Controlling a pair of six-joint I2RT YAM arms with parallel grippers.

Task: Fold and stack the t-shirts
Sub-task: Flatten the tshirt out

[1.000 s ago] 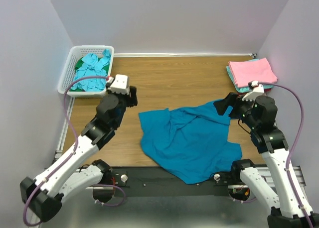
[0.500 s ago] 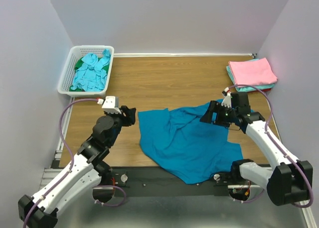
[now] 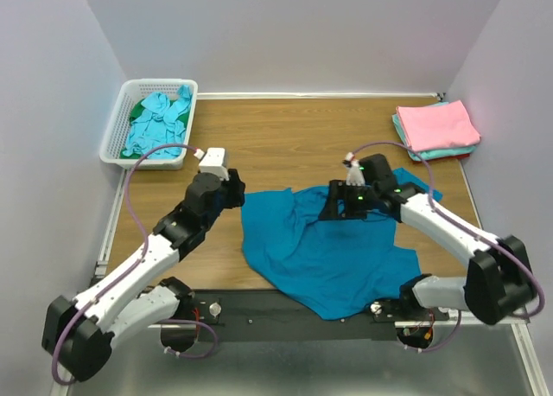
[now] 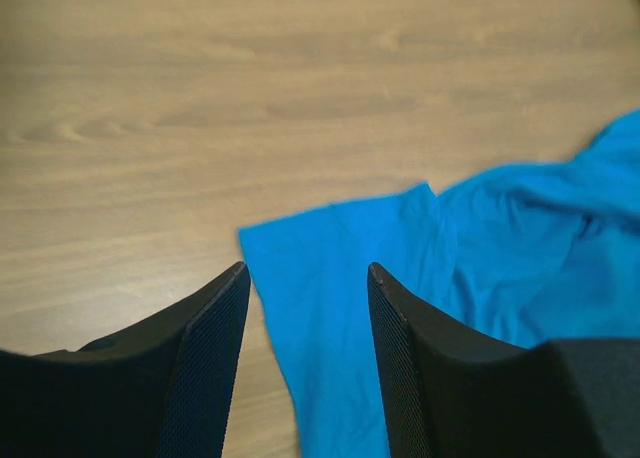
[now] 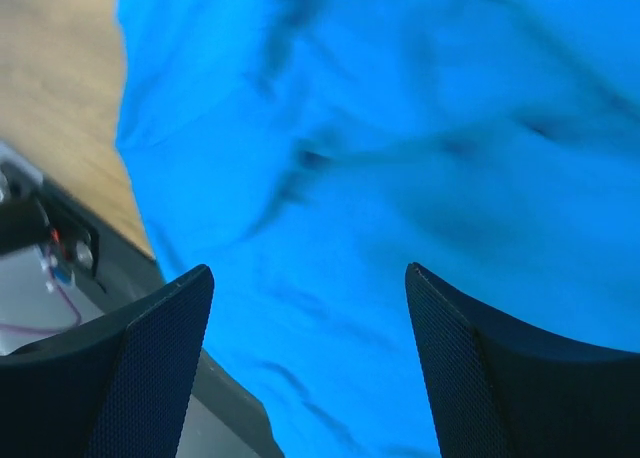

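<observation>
A deep teal-blue t-shirt (image 3: 324,245) lies crumpled and spread on the wooden table, reaching the near edge. My left gripper (image 3: 235,188) hovers just left of its upper-left corner (image 4: 300,248), jaws open and empty, the cloth edge showing between the fingers (image 4: 210,338). My right gripper (image 3: 335,207) hangs over the shirt's upper middle, open, with only blue cloth (image 5: 400,128) below it. Folded t-shirts, pink on top of pale turquoise (image 3: 436,126), are stacked at the far right. More t-shirts, light aqua and green (image 3: 157,119), fill the basket.
The white slotted basket (image 3: 117,128) sits at the far left corner against the wall. The black front rail (image 3: 259,309) runs along the table's near edge, seen also as the rail (image 5: 60,238) in the right wrist view. Bare wood (image 3: 294,137) spans the far middle.
The right arm swung left from the shirt's right sleeve to over its upper middle, its jaws narrowing a little. The left gripper shifted right to the shirt's corner, narrowing slightly. The shirt has not moved.
</observation>
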